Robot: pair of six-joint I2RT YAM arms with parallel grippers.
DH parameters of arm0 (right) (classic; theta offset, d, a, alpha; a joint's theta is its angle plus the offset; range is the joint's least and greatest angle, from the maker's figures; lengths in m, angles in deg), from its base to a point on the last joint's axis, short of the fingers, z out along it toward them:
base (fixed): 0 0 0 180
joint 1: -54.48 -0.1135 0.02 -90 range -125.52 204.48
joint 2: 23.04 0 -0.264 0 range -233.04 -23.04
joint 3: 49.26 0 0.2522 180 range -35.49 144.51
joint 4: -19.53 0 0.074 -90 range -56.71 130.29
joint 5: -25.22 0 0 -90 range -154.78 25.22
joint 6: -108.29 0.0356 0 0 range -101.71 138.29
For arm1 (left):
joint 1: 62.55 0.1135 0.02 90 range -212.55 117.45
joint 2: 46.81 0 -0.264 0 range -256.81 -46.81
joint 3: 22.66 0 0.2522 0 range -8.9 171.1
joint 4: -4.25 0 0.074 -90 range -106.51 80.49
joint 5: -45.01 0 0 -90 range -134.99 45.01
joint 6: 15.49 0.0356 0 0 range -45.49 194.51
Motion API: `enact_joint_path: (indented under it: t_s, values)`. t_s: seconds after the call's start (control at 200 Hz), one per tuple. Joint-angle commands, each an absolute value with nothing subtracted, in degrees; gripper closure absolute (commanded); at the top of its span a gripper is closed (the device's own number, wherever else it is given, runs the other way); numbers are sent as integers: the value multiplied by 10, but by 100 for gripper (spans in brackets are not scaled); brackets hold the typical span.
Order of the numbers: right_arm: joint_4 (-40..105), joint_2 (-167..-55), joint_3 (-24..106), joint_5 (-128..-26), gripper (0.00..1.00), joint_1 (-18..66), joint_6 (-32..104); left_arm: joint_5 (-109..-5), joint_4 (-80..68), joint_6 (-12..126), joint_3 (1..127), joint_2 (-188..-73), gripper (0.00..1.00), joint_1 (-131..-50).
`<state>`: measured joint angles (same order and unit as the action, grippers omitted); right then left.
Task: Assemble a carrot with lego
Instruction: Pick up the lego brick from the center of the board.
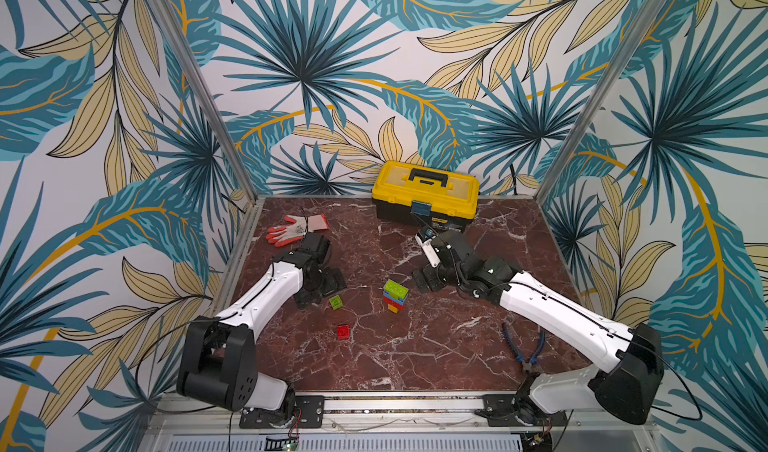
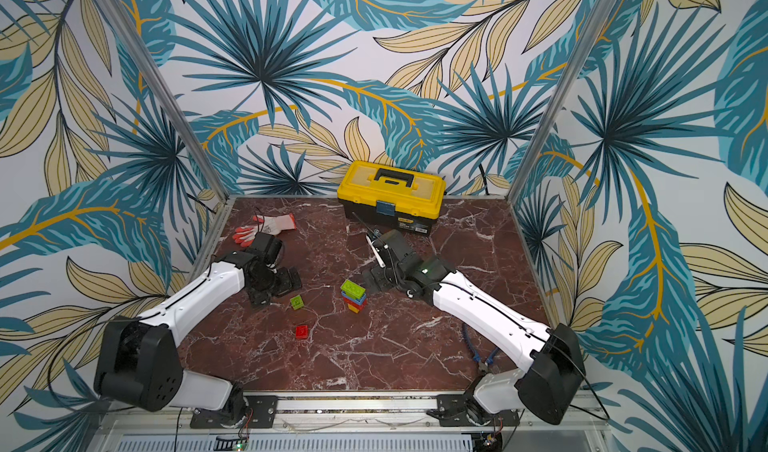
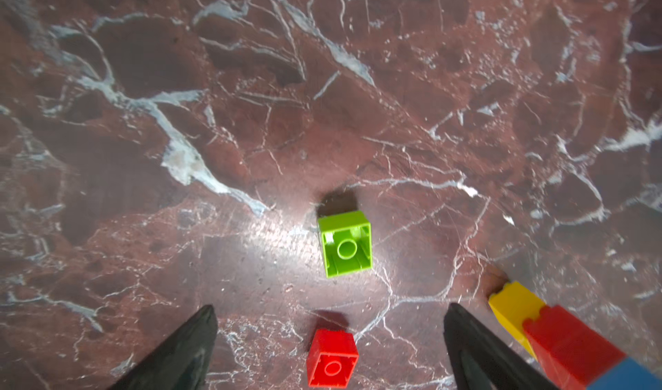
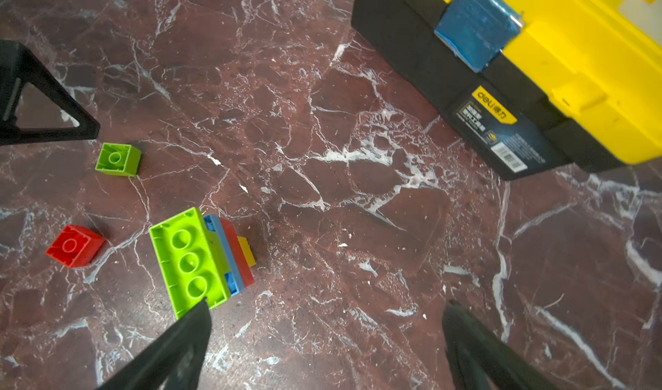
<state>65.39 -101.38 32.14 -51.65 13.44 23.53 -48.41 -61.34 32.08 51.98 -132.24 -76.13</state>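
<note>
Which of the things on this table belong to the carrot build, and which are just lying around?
Belongs to the job:
part-built carrot stack, standing on its yellow end
loose lime-green brick
loose red brick

Just lying about:
yellow toolbox, at the back
work glove
blue-handled pliers

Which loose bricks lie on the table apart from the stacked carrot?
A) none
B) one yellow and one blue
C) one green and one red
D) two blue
C: in a top view a green brick and a red brick lie separately on the table, apart from the carrot.
</note>
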Motion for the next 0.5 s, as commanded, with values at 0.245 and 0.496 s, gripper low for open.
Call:
enact_joint_path:
  t_s: [0.245, 0.496]
  values:
    - [605, -948, 243, -544, 1, 178, 300, -483, -650, 279, 579, -1446, 23, -789]
    - [601, -934, 214, -585, 1, 216, 306, -482, -650, 278, 595, -1485, 28, -800]
